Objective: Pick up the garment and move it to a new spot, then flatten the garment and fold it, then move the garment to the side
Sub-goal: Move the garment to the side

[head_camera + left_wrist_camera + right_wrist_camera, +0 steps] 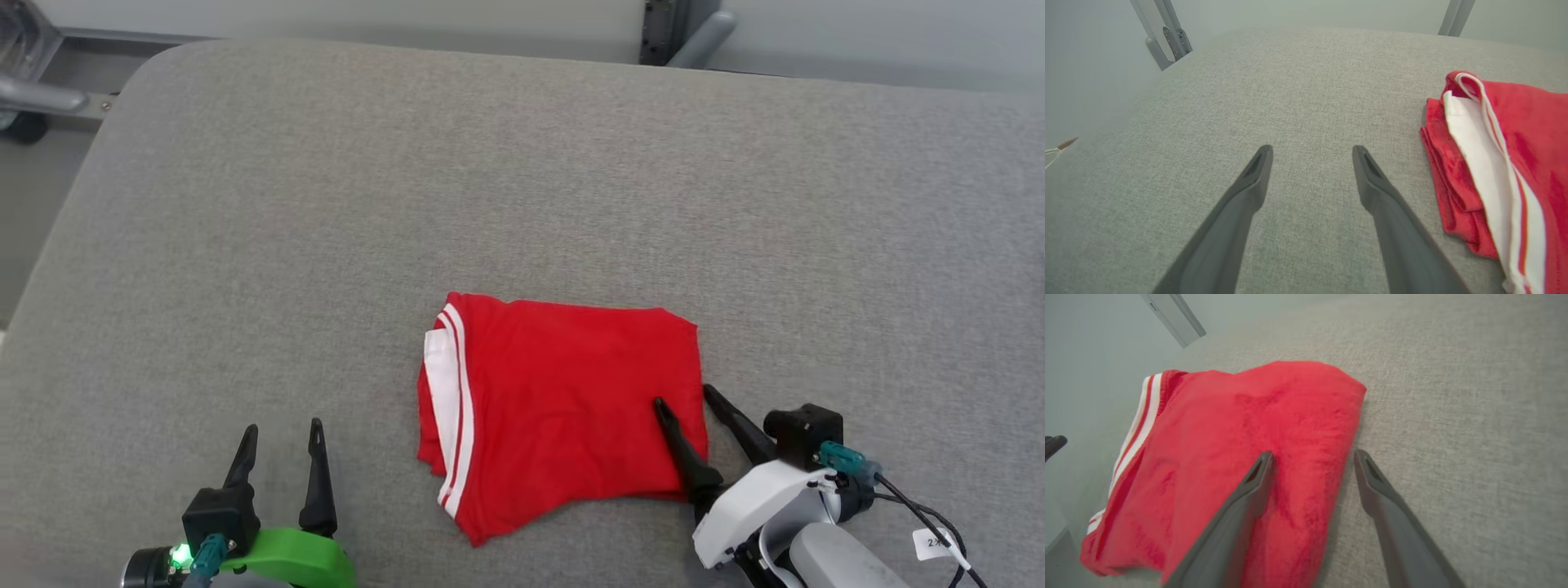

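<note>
– Grey padded table (522,163), with metal frame posts (661,33) beyond its far edge. What is the right gripper (682,395) doing on it?
– Its fingers are spread and hold nothing. They straddle the right edge of the garment (563,392): one finger is over the red cloth, the other over the grey cover just beside it. I cannot tell whether the tips touch down.
– And the garment itself?
– It is red, with white stripes along its left edge. It lies as a compact, layered rectangle in the near middle of the table.
– The left gripper (283,425)?
– Also spread and empty, over the grey cover well to the left of the cloth.
– So which step is this?
– I judge the folding done and the last step, shifting the garment aside, about to start.
– What does that call for?
– The right fingers should go low enough to catch every layer at that edge before they close. A pinch on the top layer alone would likely peel the fold open. The striped side looks looser, so a slow, low carry seems wise, perhaps with the left gripper taking that edge.
</note>
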Robot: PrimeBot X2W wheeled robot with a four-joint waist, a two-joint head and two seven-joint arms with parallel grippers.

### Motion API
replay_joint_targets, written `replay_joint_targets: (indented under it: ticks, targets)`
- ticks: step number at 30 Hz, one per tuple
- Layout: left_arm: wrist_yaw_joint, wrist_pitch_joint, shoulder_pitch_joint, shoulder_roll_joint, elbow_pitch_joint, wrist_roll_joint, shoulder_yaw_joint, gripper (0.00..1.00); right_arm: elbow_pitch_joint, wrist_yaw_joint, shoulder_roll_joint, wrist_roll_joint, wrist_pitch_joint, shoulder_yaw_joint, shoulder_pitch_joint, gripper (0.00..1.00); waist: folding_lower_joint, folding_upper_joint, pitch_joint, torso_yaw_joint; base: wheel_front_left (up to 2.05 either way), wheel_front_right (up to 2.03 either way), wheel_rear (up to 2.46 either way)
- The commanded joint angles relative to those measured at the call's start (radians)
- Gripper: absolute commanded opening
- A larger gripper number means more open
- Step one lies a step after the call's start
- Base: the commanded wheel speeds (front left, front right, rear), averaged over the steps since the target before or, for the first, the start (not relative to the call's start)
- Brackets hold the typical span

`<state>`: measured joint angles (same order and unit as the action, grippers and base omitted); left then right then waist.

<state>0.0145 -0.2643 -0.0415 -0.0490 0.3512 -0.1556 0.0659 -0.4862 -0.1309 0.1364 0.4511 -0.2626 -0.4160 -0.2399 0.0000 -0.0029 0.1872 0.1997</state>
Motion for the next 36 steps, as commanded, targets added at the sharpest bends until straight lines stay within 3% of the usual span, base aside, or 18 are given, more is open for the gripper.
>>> replay_joint_targets:
  ticks: [1,3,4,5,6,7,15,29,36]
  targets:
    - [0.003,0.001,0.004,-0.004,-0.006,-0.006,0.001,1.00,-0.020,0.000,0.006,0.022,-0.002,-0.009,-0.011,1.00,0.0000,0.0029,0.034,0.065,0.00,0.00,0.00]
    - [0.003,0.001,0.009,-0.004,-0.008,-0.008,0.003,1.00,-0.034,0.000,0.013,0.041,-0.002,-0.017,-0.024,1.00,0.0000,0.0029,0.034,0.075,0.00,0.00,0.00]
    - [0.004,0.001,0.010,-0.004,-0.008,-0.008,0.004,1.00,-0.049,0.000,0.014,0.055,-0.002,-0.022,-0.021,0.90,0.0000,0.0029,0.034,0.077,0.00,0.00,0.00]
    - [0.006,0.001,0.010,-0.004,-0.008,-0.010,0.003,1.00,-0.057,0.000,0.014,0.062,-0.002,-0.027,-0.023,0.69,0.0000,0.0029,0.035,0.077,0.00,0.00,0.00]
    - [0.007,0.001,0.010,-0.004,-0.010,-0.010,0.002,1.00,-0.062,0.000,0.015,0.066,-0.002,-0.031,-0.028,0.31,0.0000,0.0029,0.036,0.076,0.00,0.00,0.00]
    - [0.009,0.001,0.010,-0.003,-0.011,-0.010,0.002,1.00,-0.069,0.000,0.016,0.071,0.000,-0.036,-0.031,0.00,0.0000,0.0029,0.036,0.074,0.00,0.00,0.00]
    - [-0.008,0.001,0.001,-0.004,-0.007,0.007,0.008,1.00,-0.043,0.001,0.031,0.002,-0.001,0.036,-0.056,0.00,0.0000,0.0029,0.004,-0.031,0.00,0.00,0.00]
    - [-0.039,0.001,-0.006,-0.004,0.022,0.041,-0.008,1.00,-0.057,0.001,-0.009,-0.034,-0.002,0.069,-0.014,0.00,0.0000,0.0029,-0.083,-0.502,0.00,0.00,0.00]
    - [-0.049,0.001,-0.019,-0.004,0.033,0.042,0.004,1.00,-0.046,0.001,-0.015,-0.024,-0.002,0.056,-0.011,0.00,0.0000,0.0029,-0.073,-0.651,0.00,0.00,0.00]
